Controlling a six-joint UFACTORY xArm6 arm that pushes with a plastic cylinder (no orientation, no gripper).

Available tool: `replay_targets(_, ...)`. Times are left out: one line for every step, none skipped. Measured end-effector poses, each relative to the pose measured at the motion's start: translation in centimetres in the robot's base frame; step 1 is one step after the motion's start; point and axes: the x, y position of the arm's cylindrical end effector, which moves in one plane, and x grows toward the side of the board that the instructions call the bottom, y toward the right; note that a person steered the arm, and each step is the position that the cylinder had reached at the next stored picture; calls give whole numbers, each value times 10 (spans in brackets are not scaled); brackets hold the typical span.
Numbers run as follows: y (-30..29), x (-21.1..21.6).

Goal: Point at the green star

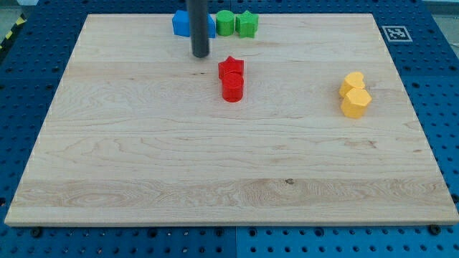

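Camera view. My arm carries no gripper, only a dark rod, so nothing is grasped or clamped. My tip (201, 55) rests on the board (143, 158) near the view's top edge. It touches no block.

Landmark: my tip.

- Two blue blocks: just above my tip, partly hidden behind the rod, so their shapes cannot be made out. Blue shows on both sides of the rod.
- Green round block (225, 22): above and to the view's right of my tip, just beside the blue blocks.
- Green star (247, 24): further to the view's right again, touching or nearly touching the round green one, at the board's top edge. It is clearly apart from my tip, with the round green block between.
- Red star (231, 69): near my tip, to the view's right and slightly below.
- Red round block (232, 89): directly below the red star and touching it.
- Two yellow blocks: well apart from my tip, far to the view's right and lower down. The upper one (352, 82) touches the lower one (356, 102), which looks hexagonal.

Writing: none readable. A black-and-white square marker (394, 33) sits off the board's top right corner, on the blue perforated table (437, 86).
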Motion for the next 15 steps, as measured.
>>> replay_targets(-8, -10)
replay_targets(-8, -10)
replay_targets(-3, -10)
replay_targets(2, -17)
replay_targets(2, -27)
replay_targets(2, -30)
replay_targets(11, -30)
replay_targets(45, -23)
replay_targets(93, -8)
replay_targets(140, -12)
replay_targets(179, -42)
replay_targets(200, -85)
replay_targets(191, -109)
replay_targets(163, -108)
replay_targets(126, -108)
